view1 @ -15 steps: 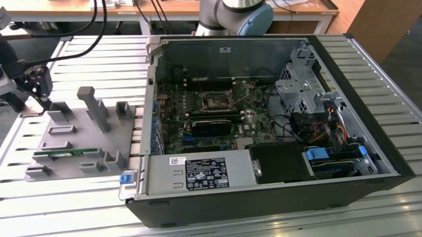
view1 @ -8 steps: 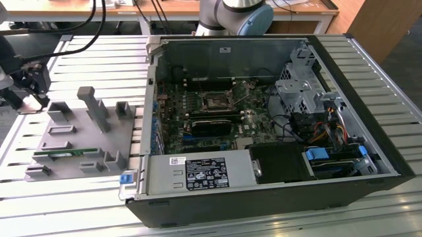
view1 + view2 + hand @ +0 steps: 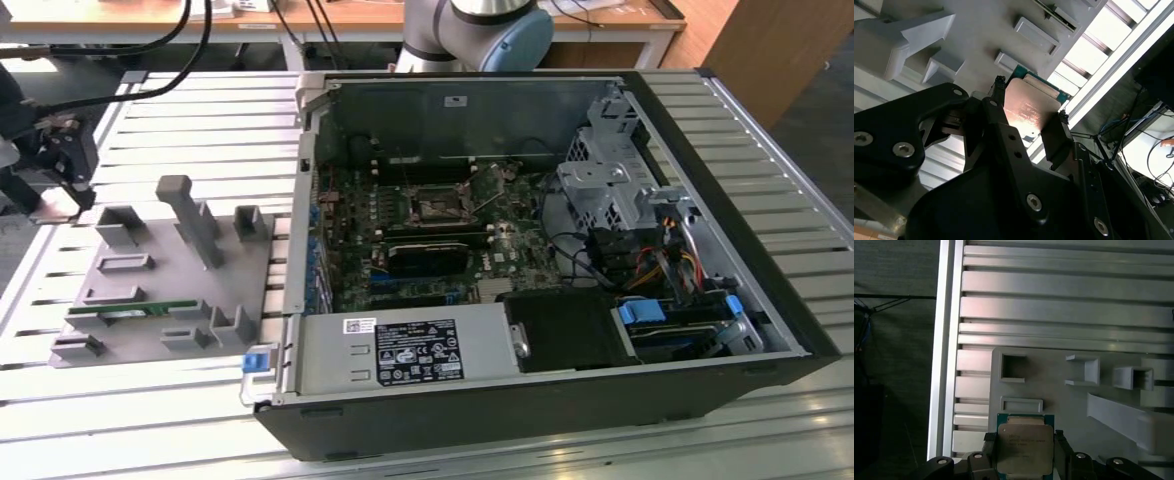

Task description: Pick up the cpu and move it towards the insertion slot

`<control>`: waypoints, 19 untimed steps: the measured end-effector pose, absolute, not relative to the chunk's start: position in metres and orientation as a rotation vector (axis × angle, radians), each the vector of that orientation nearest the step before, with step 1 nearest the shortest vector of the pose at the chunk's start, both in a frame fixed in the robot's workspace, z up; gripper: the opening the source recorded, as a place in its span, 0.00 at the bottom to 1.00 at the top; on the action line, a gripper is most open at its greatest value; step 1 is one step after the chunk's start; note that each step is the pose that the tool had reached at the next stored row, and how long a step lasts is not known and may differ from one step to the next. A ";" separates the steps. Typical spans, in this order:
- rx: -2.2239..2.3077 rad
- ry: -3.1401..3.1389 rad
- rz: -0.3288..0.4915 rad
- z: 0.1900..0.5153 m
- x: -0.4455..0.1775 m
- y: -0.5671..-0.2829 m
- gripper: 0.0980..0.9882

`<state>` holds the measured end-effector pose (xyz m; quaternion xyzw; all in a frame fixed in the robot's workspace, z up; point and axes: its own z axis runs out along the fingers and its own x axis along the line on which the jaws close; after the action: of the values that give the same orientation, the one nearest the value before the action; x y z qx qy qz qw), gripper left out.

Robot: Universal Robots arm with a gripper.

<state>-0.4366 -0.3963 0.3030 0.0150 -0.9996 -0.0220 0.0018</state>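
We log the gripper (image 3: 1024, 439) clamped on the cpu (image 3: 1025, 452) by two opposite edges, at the grey fixture tray (image 3: 1064, 405) edge. The insertion slot (image 3: 438, 205) lies well apart — toward the exterior view's right, inside the case (image 3: 534, 410).

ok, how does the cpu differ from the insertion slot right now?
Look: the cpu has a silvery top plate with a green rim, while the insertion slot has a dark centre in a metal frame.
Place: the cpu sits between the fingers of the gripper near the grey fixture, while the insertion slot is on the motherboard inside the PC case.
Both are small and square.
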 end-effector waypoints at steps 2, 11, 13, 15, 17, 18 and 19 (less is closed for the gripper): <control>0.046 -3.137 -0.069 0.305 -0.437 -0.396 0.50; 0.042 -3.137 -0.069 0.316 -0.437 -0.394 0.50; 0.041 -3.137 -0.069 0.319 -0.437 -0.394 0.50; 0.040 -3.137 -0.069 0.321 -0.437 -0.393 0.50; 0.039 -3.137 -0.069 0.324 -0.437 -0.393 0.50; 0.039 -3.137 -0.069 0.325 -0.437 -0.393 0.50; 0.038 -3.137 -0.069 0.326 -0.437 -0.392 0.50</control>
<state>-0.4366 -0.3924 0.3261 0.0122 -0.9997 -0.0220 0.0017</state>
